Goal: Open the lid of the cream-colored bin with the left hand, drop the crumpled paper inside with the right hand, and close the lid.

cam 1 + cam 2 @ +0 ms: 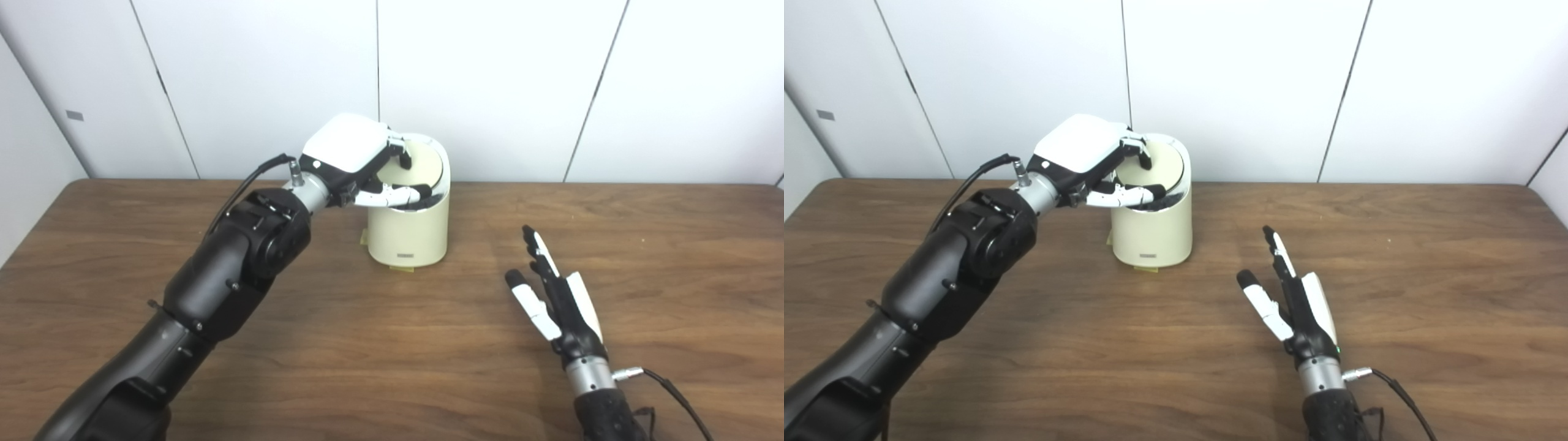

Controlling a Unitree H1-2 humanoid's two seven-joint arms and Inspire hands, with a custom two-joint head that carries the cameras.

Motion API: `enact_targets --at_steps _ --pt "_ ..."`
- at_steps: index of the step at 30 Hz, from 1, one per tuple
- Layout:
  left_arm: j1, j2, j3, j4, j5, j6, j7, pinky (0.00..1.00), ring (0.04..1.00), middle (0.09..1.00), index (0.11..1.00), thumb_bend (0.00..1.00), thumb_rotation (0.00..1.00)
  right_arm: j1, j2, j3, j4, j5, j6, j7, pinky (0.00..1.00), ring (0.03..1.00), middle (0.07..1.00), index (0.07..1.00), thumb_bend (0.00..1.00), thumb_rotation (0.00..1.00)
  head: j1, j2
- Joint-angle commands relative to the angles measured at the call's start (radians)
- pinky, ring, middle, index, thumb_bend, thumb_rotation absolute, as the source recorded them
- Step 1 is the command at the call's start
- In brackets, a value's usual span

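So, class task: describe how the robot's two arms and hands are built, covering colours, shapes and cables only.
Both arms are chunky and glossy black, with rounded joints and a silver metal cuff at each wrist. A black cable plugs in at each wrist. The left hand has a smooth white shell on its back; its fingers are white with black tips. The right hand is slimmer in this view, black with white panels and black fingertips.

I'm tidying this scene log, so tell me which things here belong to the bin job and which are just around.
Job: cream-colored bin, its raised lid, left hand at the lid, right hand open, holding nothing.
Around: wooden table, white wall panels. No crumpled paper shows.
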State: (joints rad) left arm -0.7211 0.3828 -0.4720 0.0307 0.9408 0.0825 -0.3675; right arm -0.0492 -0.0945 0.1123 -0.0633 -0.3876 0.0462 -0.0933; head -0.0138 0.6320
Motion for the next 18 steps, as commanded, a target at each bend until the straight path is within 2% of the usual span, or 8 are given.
enact_targets --at_steps 1,8,12,18 --pt "-0.011 0.019 0.013 -0.016 0.023 0.007 -0.011 0.84 0.897 0.858 0.723 0.57 1.0 -0.016 -0.014 -0.012 -0.041 -0.012 -0.002 -0.002 0.92 0.956 0.968 0.976 0.63 1.0 -0.003 0.003" --pt "0.023 0.024 -0.005 -0.046 0.068 -0.008 -0.022 0.88 0.918 0.881 0.736 0.56 1.0 -0.004 -0.021 -0.008 -0.068 -0.033 0.022 0.008 0.91 0.949 0.964 0.979 0.61 1.0 -0.009 0.017" --pt "0.03 0.038 -0.051 -0.032 0.159 -0.073 0.029 0.94 0.958 0.923 0.737 0.57 1.0 -0.002 -0.019 -0.009 -0.072 -0.033 0.033 0.019 0.92 0.95 0.964 0.979 0.63 1.0 -0.013 0.022" --pt "0.052 0.034 -0.087 0.01 0.256 -0.12 0.122 0.98 0.98 0.948 0.746 0.59 1.0 -0.001 -0.021 -0.01 -0.079 -0.046 0.045 0.023 0.92 0.953 0.966 0.982 0.65 1.0 -0.015 0.027"
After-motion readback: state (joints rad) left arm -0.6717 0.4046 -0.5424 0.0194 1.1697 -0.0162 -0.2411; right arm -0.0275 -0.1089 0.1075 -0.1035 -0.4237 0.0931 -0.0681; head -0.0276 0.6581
